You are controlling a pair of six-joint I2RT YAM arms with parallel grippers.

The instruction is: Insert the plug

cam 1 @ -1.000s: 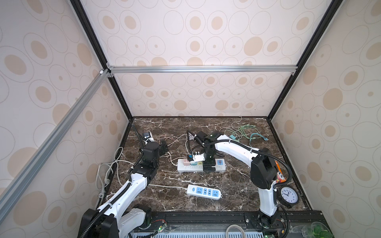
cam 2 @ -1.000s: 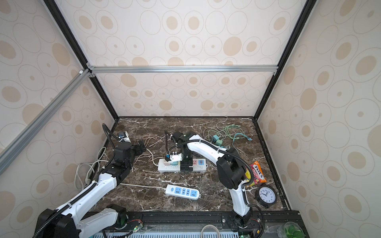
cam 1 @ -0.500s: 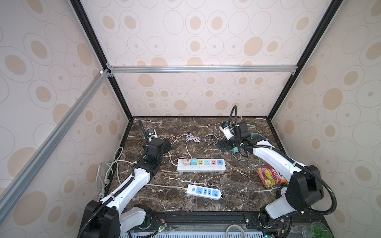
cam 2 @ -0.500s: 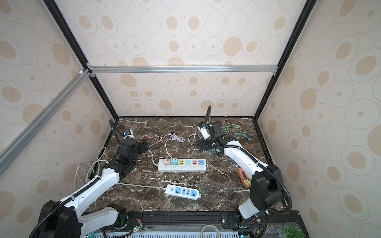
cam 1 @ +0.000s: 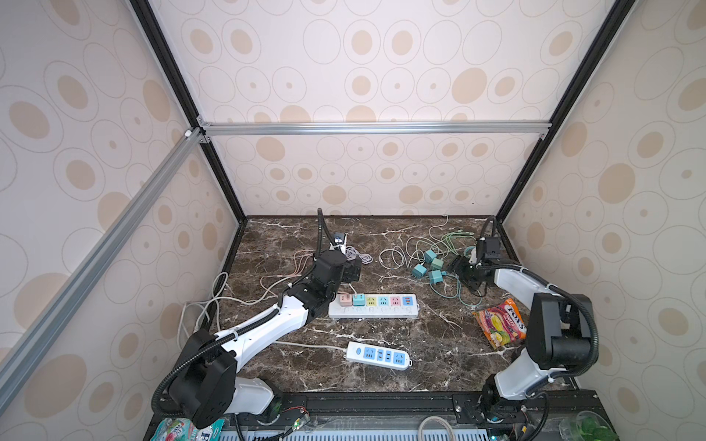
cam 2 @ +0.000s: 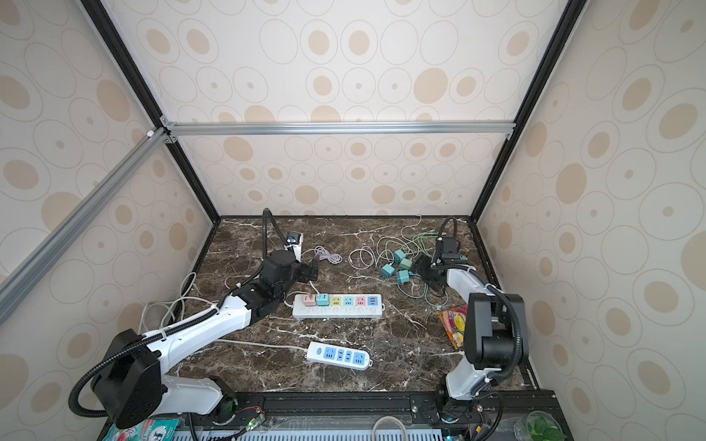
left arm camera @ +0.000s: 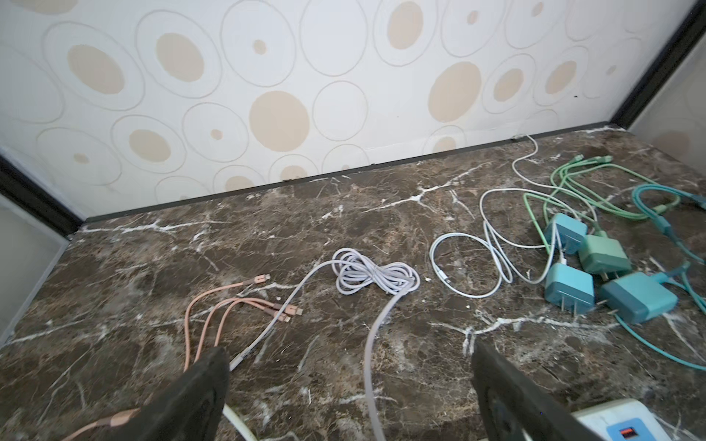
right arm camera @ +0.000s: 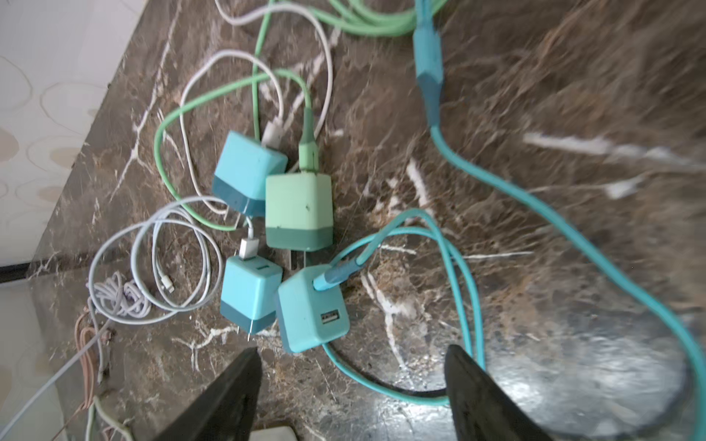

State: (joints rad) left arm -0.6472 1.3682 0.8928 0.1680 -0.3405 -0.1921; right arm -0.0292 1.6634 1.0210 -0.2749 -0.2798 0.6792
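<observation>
My right gripper (right arm camera: 353,349) hangs with jaws apart and empty, just beside a teal charger (right arm camera: 311,309). My left gripper (left arm camera: 347,347) is spread wide, empty, above the table (left arm camera: 114,267).

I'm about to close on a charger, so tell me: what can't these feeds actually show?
- Right wrist view: the teal cable and the marble around it are motion-blurred; a white object between the fingers of the right end effector is cut off by the frame edge.
- Left wrist view: the power strip is cropped at the frame edge; most of its sockets are unseen.
- Both top views: the prongs of the chargers are too small to read.
</observation>
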